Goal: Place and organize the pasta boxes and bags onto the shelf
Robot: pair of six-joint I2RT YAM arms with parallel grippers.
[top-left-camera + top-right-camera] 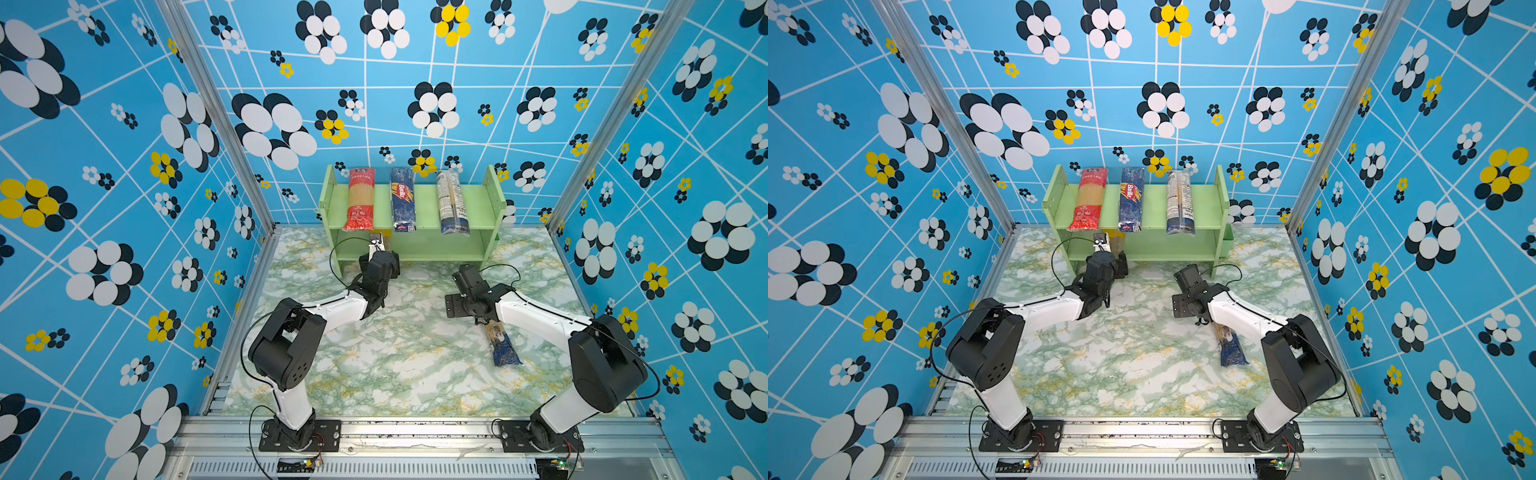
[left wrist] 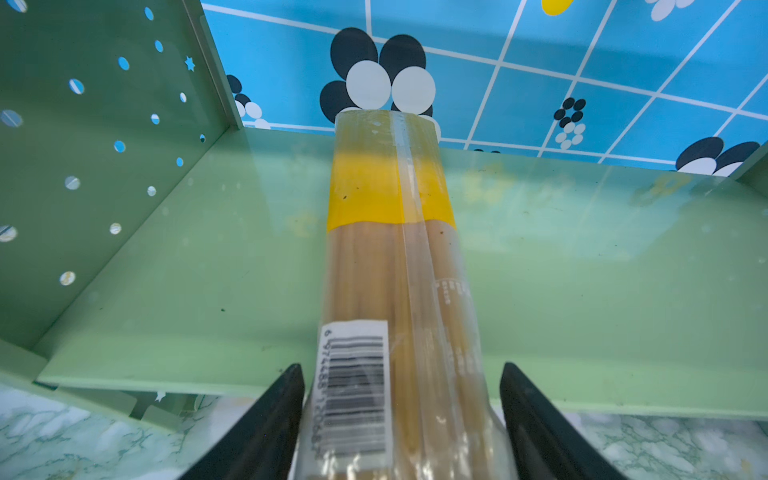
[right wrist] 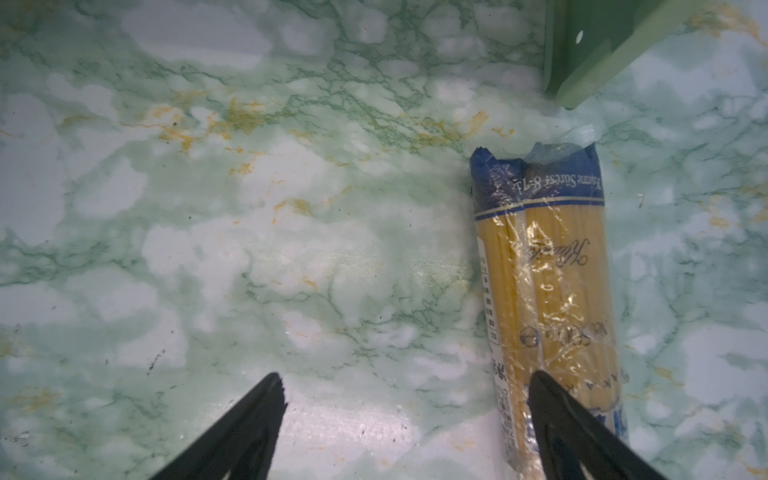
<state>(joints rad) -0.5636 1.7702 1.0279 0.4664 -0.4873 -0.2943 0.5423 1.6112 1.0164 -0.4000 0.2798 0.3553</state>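
The pale green shelf (image 1: 424, 203) (image 1: 1152, 203) stands at the back of the table. Across its top tier lie a red bag (image 1: 360, 199), a dark blue Barilla pack (image 1: 402, 199) and a blue pack with a white label (image 1: 452, 203). A yellow-topped clear bag (image 2: 395, 270) lies lengthwise on the lower tier (image 2: 166, 291). My left gripper (image 2: 401, 368) straddles its near end, open, with a gap on one side. A clear bag with a blue end (image 1: 505, 349) (image 3: 544, 270) lies on the table. My right gripper (image 3: 406, 375) hovers open above it, one finger over the bag.
A small green cup (image 1: 1227, 243) hangs on the shelf's right side panel. The shelf's perforated left panel (image 2: 83, 166) stands close beside the left gripper. A foot of the shelf (image 3: 582, 50) is just beyond the blue-ended bag. Patterned walls enclose the marbled table (image 1: 395, 365).
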